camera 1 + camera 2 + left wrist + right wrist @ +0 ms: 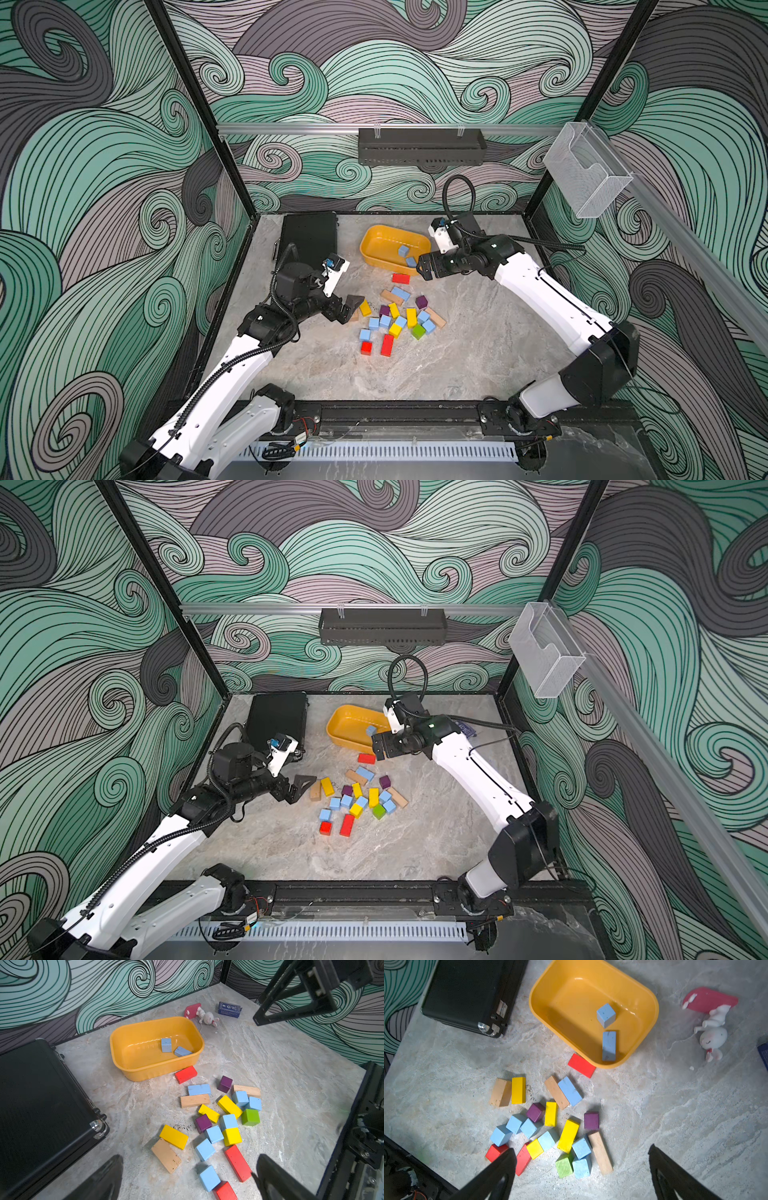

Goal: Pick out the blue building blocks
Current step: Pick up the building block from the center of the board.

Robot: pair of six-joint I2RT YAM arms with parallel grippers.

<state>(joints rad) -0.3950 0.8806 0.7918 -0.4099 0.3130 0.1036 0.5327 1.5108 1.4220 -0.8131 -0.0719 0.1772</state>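
Colour sets the blue building blocks [500,1135] apart: a pale, matte sky blue with no gloss, the paint marked by small dark specks and scuffs. Nine show in the wrist views. Two lie inside the yellow tub [145,1073]: a cube [606,1015] turned corner-on to the right wrist camera, its shaded faces greyer, and a longer brick [609,1045] against the wall nearest the heap, the two apart. The other seven are on the marble-patterned table [675,1115], in the loose heap of coloured blocks in front of the tub. One is a flat brick [570,1091] lying side by side with a tan brick [556,1093] and touching it. The rest are six cubes: three bunched by a purple cube [535,1112], one touching a yellow cube [534,1148], and two touching each other next to a green cube [564,1165]. The left gripper [351,309] hovers at the heap's left edge, fingers spread wide with nothing between them. The right gripper [423,270] hangs beside the tub's near corner, close to a red brick [401,278], likewise spread wide and empty.
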